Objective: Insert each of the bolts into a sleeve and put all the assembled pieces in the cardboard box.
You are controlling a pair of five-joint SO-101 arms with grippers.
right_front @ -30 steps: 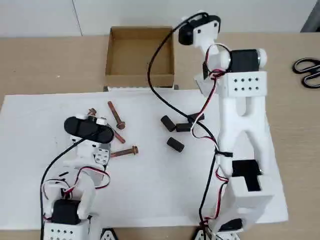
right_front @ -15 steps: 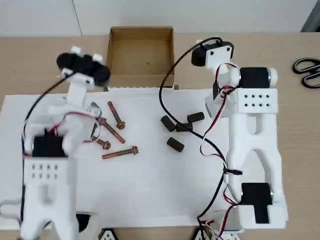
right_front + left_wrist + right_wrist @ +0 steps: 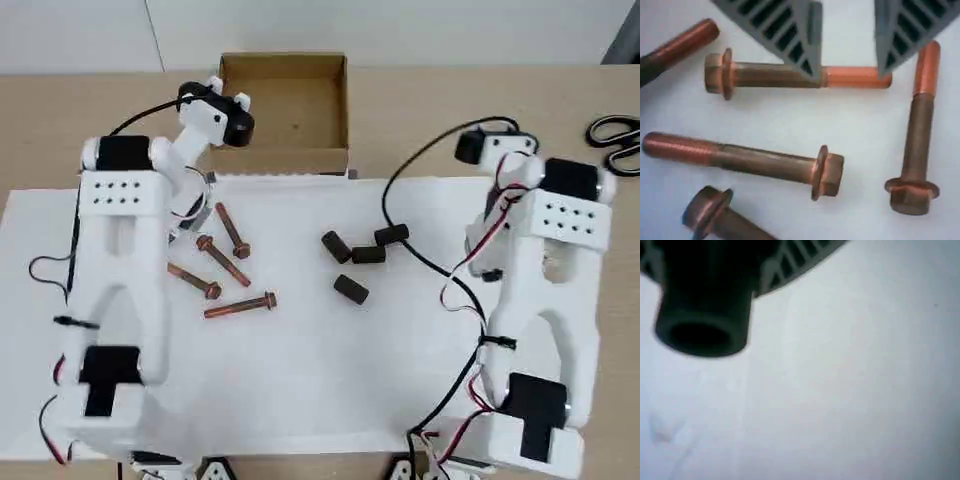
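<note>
Copper-coloured metal bolts [image 3: 240, 305] are lying on the left part of a white paper sheet [image 3: 320, 390], close beside the left arm [image 3: 120, 230]. The high view is showing four of them, loose and pointing different ways. The left wrist view is showing more: parts of five bolts [image 3: 745, 162], with the left hand [image 3: 847, 60] hanging right over them. Its two grey fingers [image 3: 780, 30] are standing a little way apart and holding nothing. The shaft of one bolt [image 3: 855, 77] is showing in the gap.

Short black tube sleeves [image 3: 350, 289] are lying in the middle of the paper. The high view is showing four, three close together and one a bit apart. The right wrist view is showing one more black sleeve [image 3: 702, 325]. The right hand [image 3: 715, 260] is holding it over the white paper, with its open end showing.

The brown cardboard box [image 3: 290, 160] is sitting on the wooden tabletop [image 3: 60, 120], just beside the far edge of the paper. Plain paper is lying open between the two arms. Black scissors [image 3: 615, 140] are lying by the right edge, well apart from everything else.
</note>
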